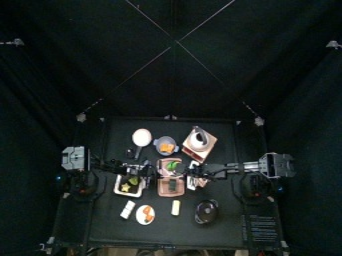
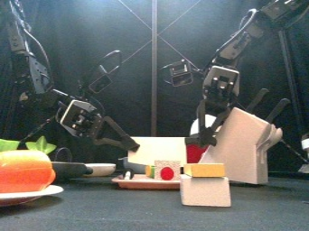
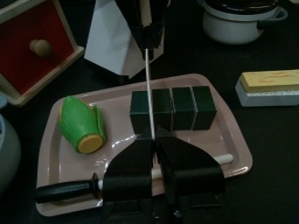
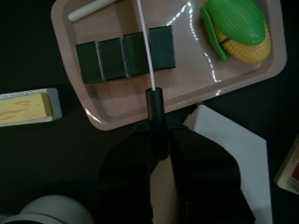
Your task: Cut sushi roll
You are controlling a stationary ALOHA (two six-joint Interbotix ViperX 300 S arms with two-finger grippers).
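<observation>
Your sushi roll (image 3: 173,111) sits mid-frame in the left wrist view, a dark green block of four segments lying on the pink tray (image 3: 70,179), with a green and yellow toy corn (image 3: 80,124) beside it toward the tray's left side. In the right wrist view the same roll (image 4: 126,54) lies across the upper left of the frame.

Your right gripper (image 4: 153,131) is pressed around a knife's black handle (image 4: 155,109); the thin blade (image 4: 143,39) runs up the frame and crosses the roll between two segments. Your left gripper (image 3: 160,159) stands nearly closed at the tray's near edge, low in its frame; whether it pinches anything you cannot tell. A white rod (image 3: 197,166) and a second black handle (image 3: 65,192) lie on the tray beside it.

On the worktop (image 3: 257,140), a yellow block (image 3: 270,87) rests at right and a white knife stand (image 3: 117,39) at the top.
</observation>
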